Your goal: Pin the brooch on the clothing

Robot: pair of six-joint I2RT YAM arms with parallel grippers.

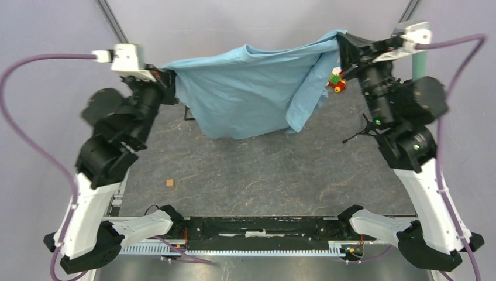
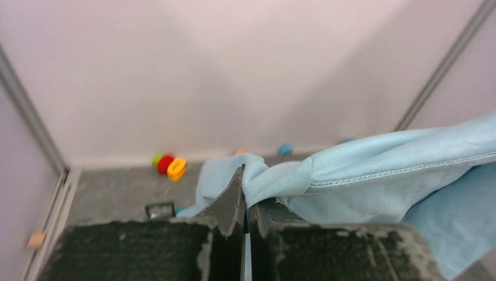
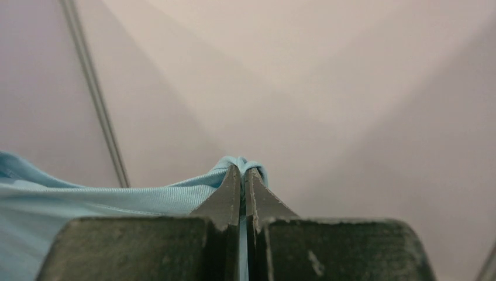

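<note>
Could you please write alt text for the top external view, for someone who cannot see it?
Two robot arms hold a light blue shirt stretched between them, the left gripper and right gripper each shut on its upper edge. Coloured toys sit on the table.

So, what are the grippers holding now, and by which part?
Both hold the T-shirt: left gripper pinches a bunched edge at its left end, right gripper a fold at its right end.
</note>
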